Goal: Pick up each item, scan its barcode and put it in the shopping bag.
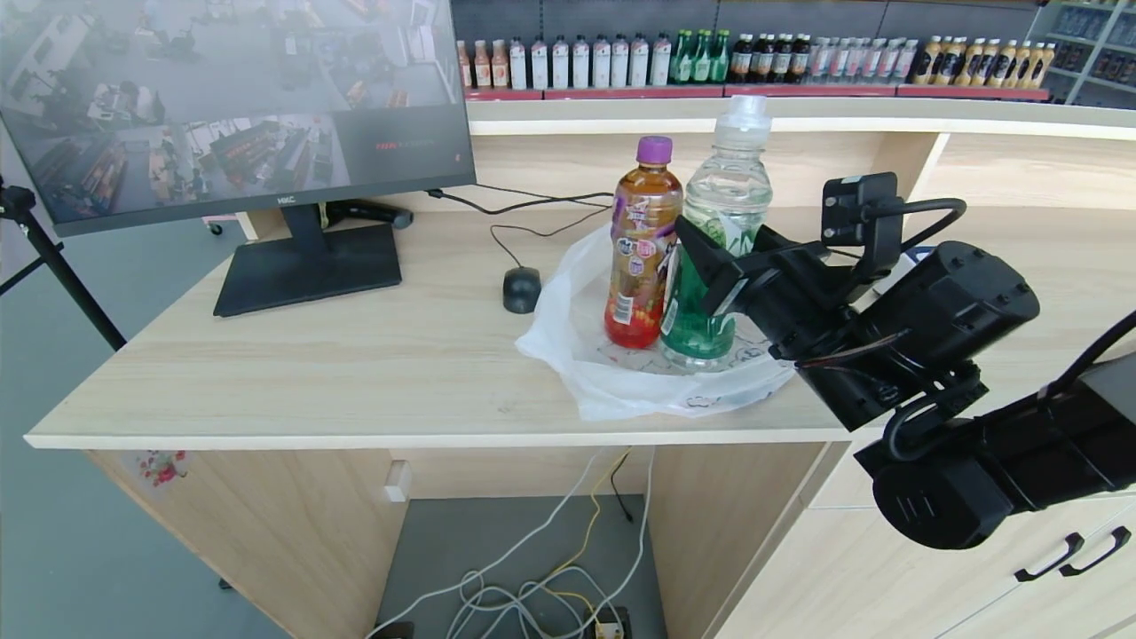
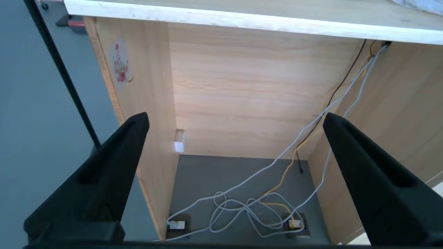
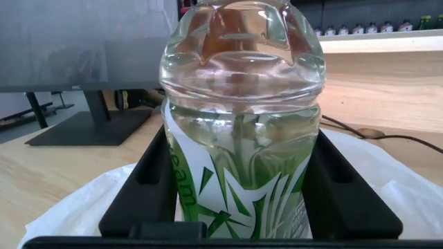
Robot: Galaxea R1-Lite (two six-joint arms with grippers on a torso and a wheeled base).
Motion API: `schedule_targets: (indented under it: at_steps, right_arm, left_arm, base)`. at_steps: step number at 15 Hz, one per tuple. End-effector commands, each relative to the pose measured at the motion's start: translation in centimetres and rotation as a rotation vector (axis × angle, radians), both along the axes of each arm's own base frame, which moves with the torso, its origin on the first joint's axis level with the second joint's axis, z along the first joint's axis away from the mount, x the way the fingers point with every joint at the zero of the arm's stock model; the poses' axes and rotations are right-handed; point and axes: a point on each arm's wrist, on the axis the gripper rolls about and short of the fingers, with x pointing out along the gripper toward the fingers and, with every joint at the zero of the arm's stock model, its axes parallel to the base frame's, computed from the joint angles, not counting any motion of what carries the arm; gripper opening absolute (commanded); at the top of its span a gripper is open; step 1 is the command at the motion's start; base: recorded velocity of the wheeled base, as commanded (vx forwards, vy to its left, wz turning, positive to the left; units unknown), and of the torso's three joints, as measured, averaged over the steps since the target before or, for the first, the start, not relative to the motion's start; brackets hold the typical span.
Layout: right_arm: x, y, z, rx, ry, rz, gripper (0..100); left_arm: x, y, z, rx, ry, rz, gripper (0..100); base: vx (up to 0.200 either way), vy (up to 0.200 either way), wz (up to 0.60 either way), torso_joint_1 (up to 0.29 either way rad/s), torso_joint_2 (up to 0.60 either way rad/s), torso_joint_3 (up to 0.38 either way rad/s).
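Right gripper point(image 1: 707, 268) clasps water bottle point(image 1: 728, 191) at its label. It stands on bag point(image 1: 568, 355) mid-table, touching juice bottle point(image 1: 641, 240) on its left. A lift could tip juice bottle or drag bag; smooth plastic may slip.

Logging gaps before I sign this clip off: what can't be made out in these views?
Head view: the right hand covers part of the label on the water bottle, so its barcode is hidden.
Right wrist view: that bottle's cap and base are cut off by the frame edges.
Head view: crumpled folds hide whether the bottles stand in the shopping bag or on it.
Head view: the print on the juice bottle is too small.
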Motion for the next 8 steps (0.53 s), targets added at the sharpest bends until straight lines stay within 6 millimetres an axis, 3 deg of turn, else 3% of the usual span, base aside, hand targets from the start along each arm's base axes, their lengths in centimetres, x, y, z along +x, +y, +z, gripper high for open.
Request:
schedule_targets:
  at_steps: [1, 8]
  right_arm:
    - [0.16, -0.05, -0.12, -0.002, 0.001, -0.004, 0]
    - [0.42, 0.1, -0.87, -0.013, 0.021, -0.004, 0]
  left_arm:
    - [0.0, 0.0, 0.0, 0.0, 0.0, 0.0, 100]
    - [0.0, 0.0, 0.0, 0.0, 0.0, 0.0, 100]
  base:
    - [0.0, 0.0, 0.0, 0.0, 0.0, 0.0]
    - [0.0, 0.0, 0.0, 0.0, 0.0, 0.0]
